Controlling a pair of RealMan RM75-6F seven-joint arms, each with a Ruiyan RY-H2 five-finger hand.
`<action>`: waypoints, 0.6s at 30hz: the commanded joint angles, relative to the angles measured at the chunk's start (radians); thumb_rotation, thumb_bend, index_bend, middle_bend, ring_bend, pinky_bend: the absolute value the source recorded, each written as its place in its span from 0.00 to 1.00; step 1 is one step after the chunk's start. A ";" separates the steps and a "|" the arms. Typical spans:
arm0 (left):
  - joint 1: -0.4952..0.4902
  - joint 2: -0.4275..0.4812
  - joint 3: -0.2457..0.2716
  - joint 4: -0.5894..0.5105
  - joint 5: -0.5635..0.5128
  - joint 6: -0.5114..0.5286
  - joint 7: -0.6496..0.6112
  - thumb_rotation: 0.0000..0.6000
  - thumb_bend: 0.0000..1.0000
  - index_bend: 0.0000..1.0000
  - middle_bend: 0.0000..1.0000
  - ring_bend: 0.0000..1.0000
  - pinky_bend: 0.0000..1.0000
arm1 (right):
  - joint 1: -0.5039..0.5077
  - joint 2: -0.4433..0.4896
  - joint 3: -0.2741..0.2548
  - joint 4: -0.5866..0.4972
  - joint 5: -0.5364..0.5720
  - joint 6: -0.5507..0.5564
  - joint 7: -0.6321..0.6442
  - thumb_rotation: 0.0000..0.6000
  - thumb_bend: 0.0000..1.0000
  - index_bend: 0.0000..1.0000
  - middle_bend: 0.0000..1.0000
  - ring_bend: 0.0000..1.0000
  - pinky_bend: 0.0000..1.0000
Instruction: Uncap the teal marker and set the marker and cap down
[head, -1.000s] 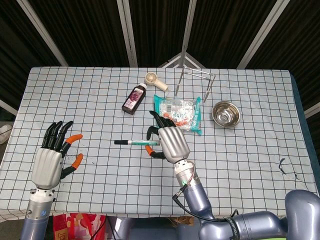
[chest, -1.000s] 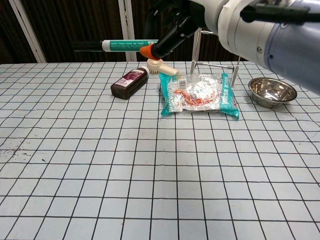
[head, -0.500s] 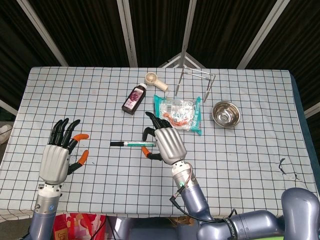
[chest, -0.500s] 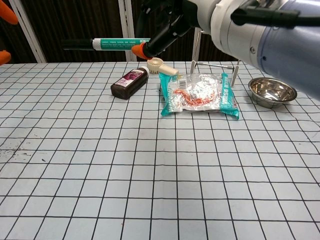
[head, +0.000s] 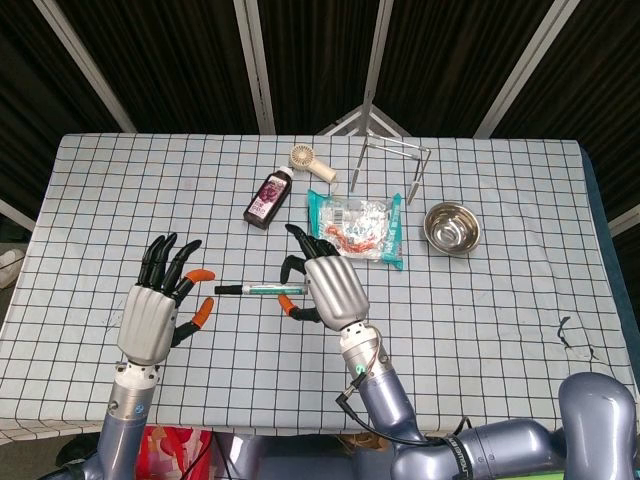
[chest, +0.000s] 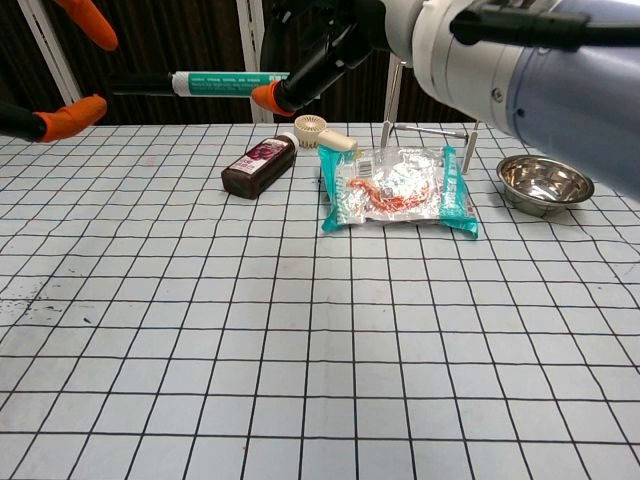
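My right hand (head: 328, 290) holds the teal marker (head: 262, 290) level above the table, its black cap (head: 228, 290) pointing left. In the chest view the marker (chest: 228, 82) hangs high at the top, pinched by the right hand's orange fingertips (chest: 268, 98). My left hand (head: 155, 310) is open, its fingers spread, just left of the cap end and apart from it. Only the left hand's orange fingertips (chest: 70, 115) show at the chest view's top left.
Behind the marker lie a dark bottle (head: 268, 199), a small cream fan (head: 306, 160), a teal snack packet (head: 356, 226), a wire rack (head: 392, 165) and a steel bowl (head: 451, 228). The checked tablecloth (head: 500, 320) covers the table.
My right hand has carried the marker leftward. My left hand has moved right toward the cap end, still open.
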 joint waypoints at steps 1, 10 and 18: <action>-0.011 -0.021 0.000 0.016 0.004 -0.003 0.003 1.00 0.43 0.43 0.14 0.00 0.00 | -0.001 0.004 -0.003 -0.002 0.000 0.002 0.004 1.00 0.50 0.78 0.10 0.18 0.19; -0.031 -0.057 -0.007 0.044 0.015 0.009 0.009 1.00 0.43 0.46 0.15 0.00 0.00 | -0.003 0.013 -0.013 -0.004 -0.003 0.001 0.023 1.00 0.50 0.78 0.10 0.18 0.19; -0.046 -0.080 -0.017 0.061 0.007 0.008 0.022 1.00 0.43 0.48 0.16 0.00 0.00 | -0.006 0.022 -0.021 -0.009 -0.008 0.001 0.034 1.00 0.50 0.78 0.10 0.18 0.19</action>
